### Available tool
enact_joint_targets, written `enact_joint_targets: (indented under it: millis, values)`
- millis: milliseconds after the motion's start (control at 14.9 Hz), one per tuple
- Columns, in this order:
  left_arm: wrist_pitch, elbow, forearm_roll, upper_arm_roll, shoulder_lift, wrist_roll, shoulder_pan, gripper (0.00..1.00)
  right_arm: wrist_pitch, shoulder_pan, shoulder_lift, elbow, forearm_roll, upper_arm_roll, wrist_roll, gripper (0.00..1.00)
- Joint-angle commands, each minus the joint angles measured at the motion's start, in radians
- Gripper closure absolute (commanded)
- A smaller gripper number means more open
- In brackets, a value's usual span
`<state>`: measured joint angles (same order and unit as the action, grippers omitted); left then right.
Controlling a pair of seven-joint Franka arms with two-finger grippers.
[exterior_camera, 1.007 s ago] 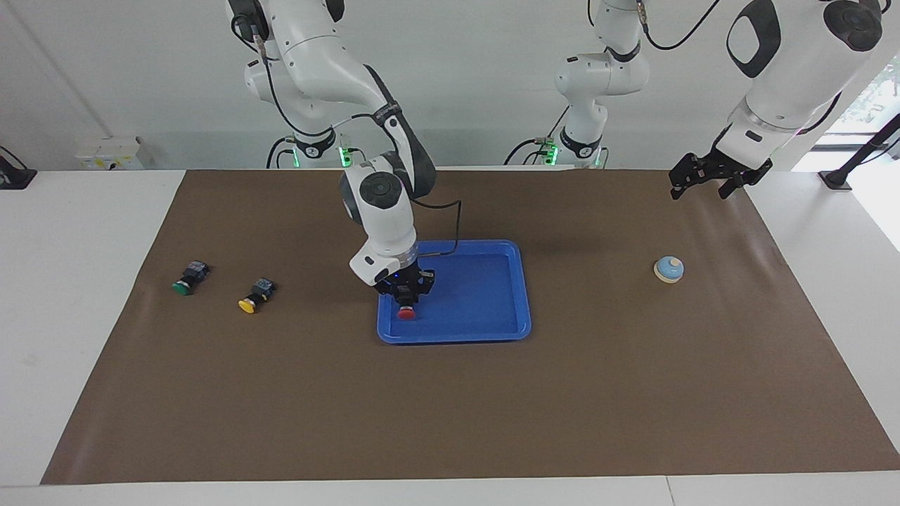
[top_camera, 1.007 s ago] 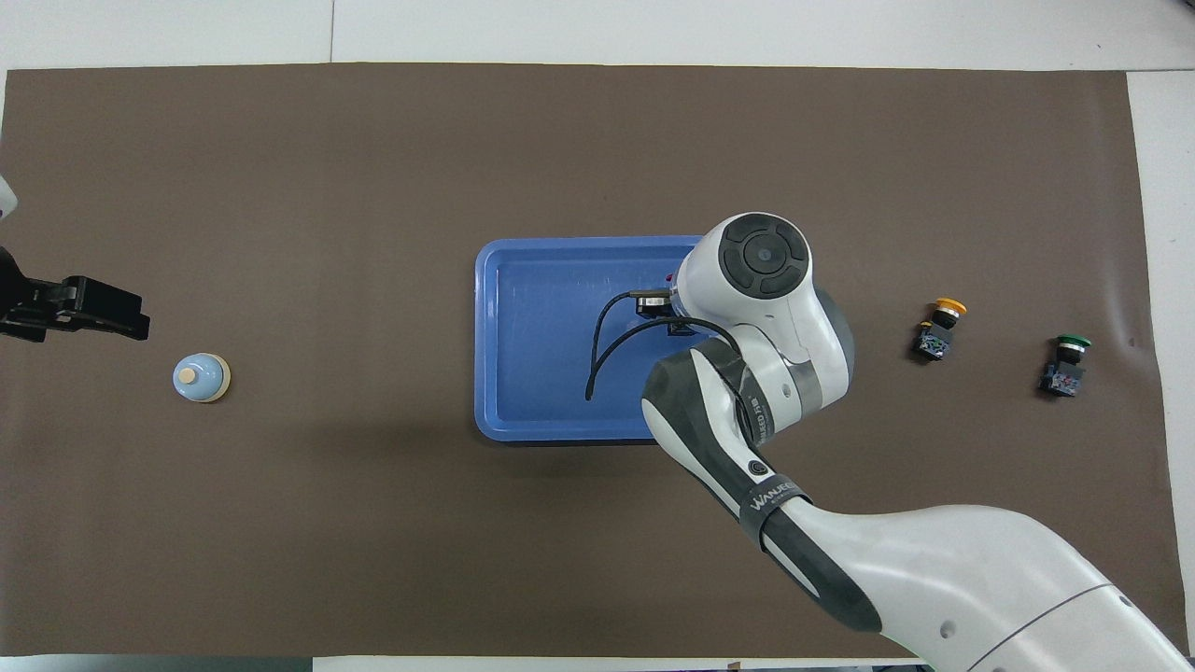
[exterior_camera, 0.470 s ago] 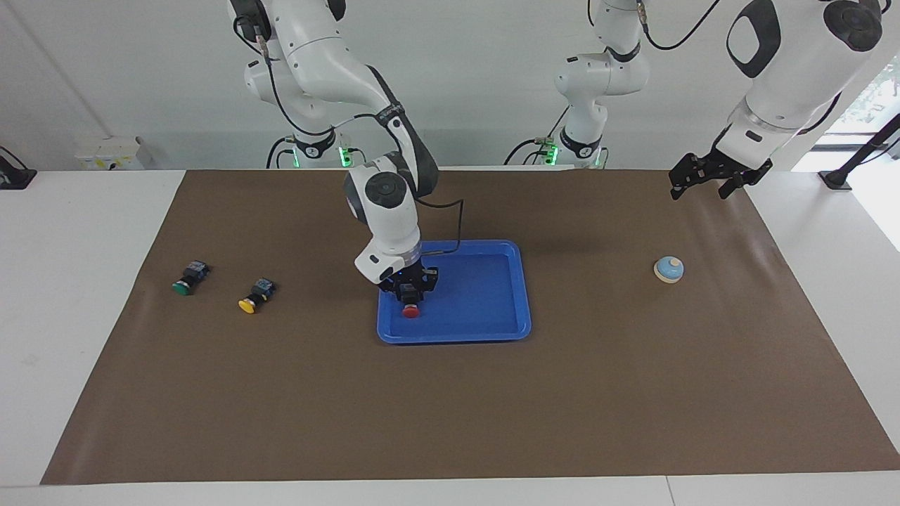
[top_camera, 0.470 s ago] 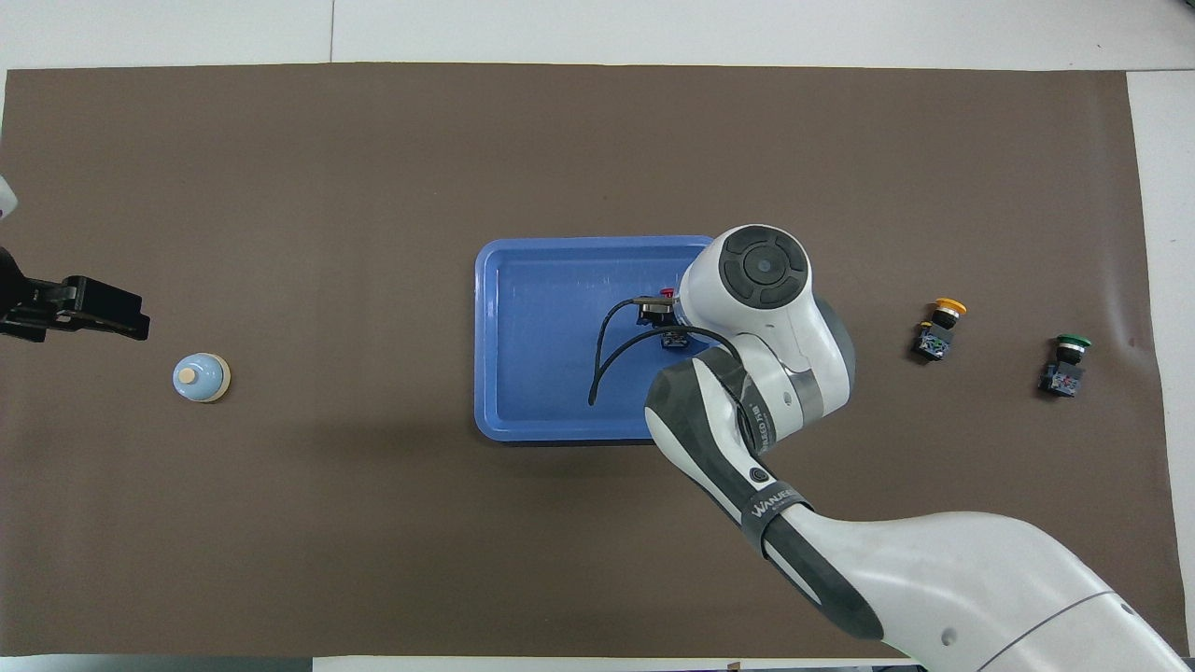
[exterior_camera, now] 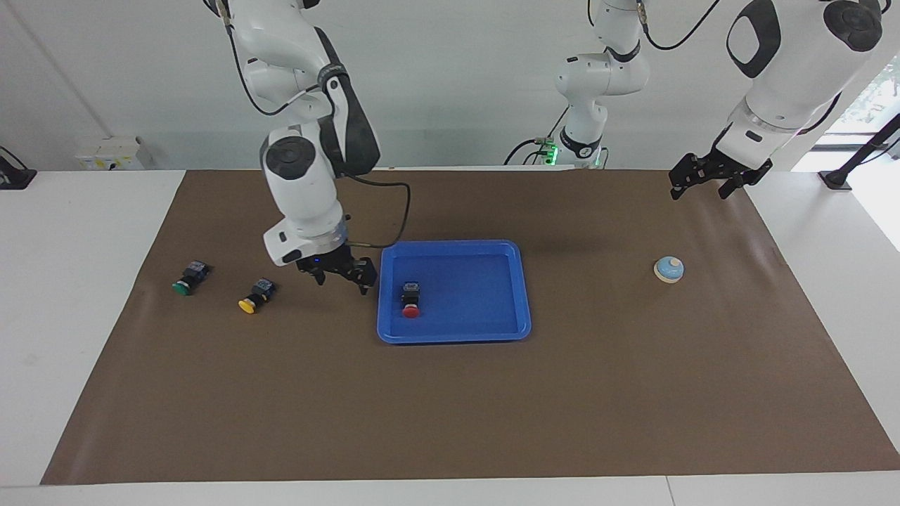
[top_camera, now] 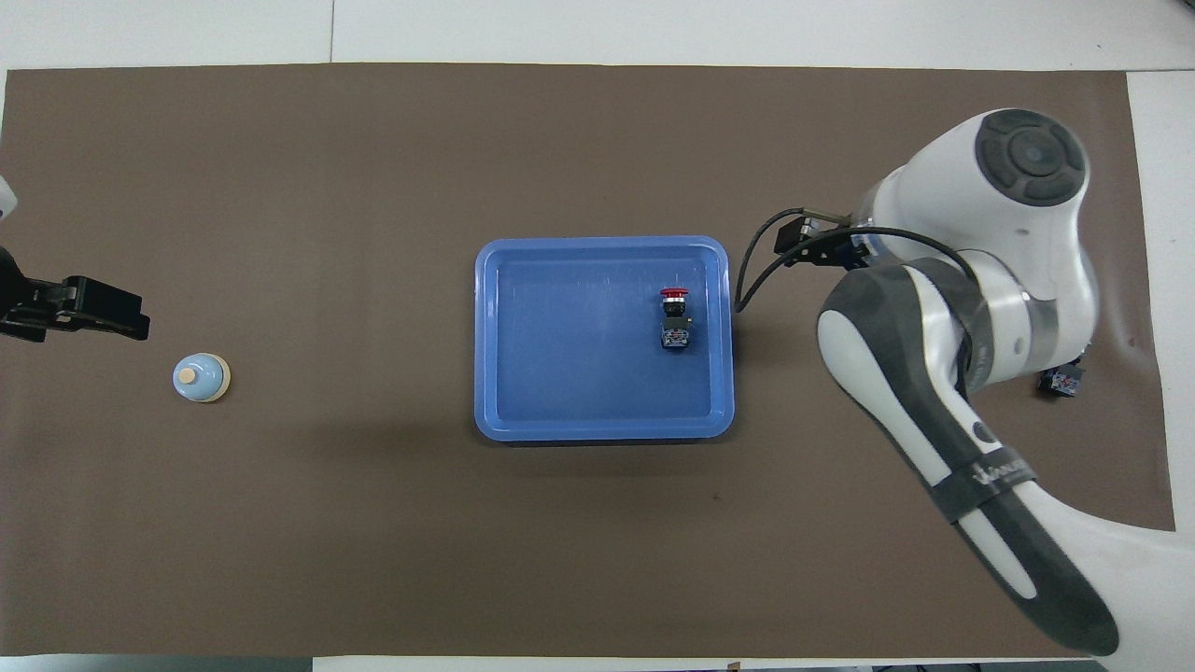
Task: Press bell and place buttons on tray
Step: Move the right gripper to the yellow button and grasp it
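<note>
Your table as seen from across it, item by item from the right arm's end to the left arm's end. Green button (exterior_camera: 188, 275): lying on its side on the brown mat (exterior_camera: 450, 407), nearest the right arm's end. Yellow button (exterior_camera: 256, 295): also on its side on the mat, beside the green one, toward the tray. Right gripper (exterior_camera: 340, 276): you see it hanging well above the mat between the yellow button and the tray, fingers spread apart, holding nothing; from overhead the right arm covers the yellow button and most of the green one. Blue tray (exterior_camera: 517, 281): at the middle of the mat, flat. Red button (exterior_camera: 410, 299): lying inside the tray, at the tray's end toward the right arm, cap pointing away from the robots, clear of the gripper. Bell (exterior_camera: 669, 268): upright on the mat, well apart from the tray, toward the left arm's end. Left gripper (exterior_camera: 709, 179): you find it waiting raised over the mat's edge near the bell, fingers apart, empty.
</note>
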<state>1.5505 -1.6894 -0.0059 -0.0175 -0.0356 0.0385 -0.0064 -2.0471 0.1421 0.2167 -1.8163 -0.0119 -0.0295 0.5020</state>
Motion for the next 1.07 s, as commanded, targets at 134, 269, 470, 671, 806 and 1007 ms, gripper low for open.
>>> enact_joint_targets:
  millis: [134,269,470,671,806,1007]
  values:
    - [-0.016,-0.004,0.015,0.001,-0.013,-0.011,-0.001,0.0,-0.021,-0.2,-0.036,-0.118,0.021,-0.013,-0.182,0.0]
    - [-0.016,-0.004,0.015,0.001,-0.013,-0.011,-0.001,0.0,-0.121,-0.254,-0.062,-0.214,0.024,-0.013,-0.246,0.0]
    - [-0.018,-0.004,0.015,0.001,-0.013,-0.011,-0.001,0.0,-0.301,-0.299,-0.098,-0.365,0.024,-0.015,-0.289,0.0]
    - [-0.016,-0.004,0.015,0.001,-0.013,-0.012,-0.001,0.0,-0.351,-0.299,-0.099,-0.408,0.024,-0.015,-0.278,0.0]
    - [-0.016,-0.004,0.015,0.001,-0.013,-0.012,-0.001,0.0,-0.402,-0.299,-0.115,-0.472,0.024,-0.015,-0.272,0.0]
    - [-0.016,-0.004,0.015,0.001,-0.013,-0.012,-0.001,0.0,-0.544,-0.299,-0.137,-0.587,0.024,-0.015,-0.277,0.0]
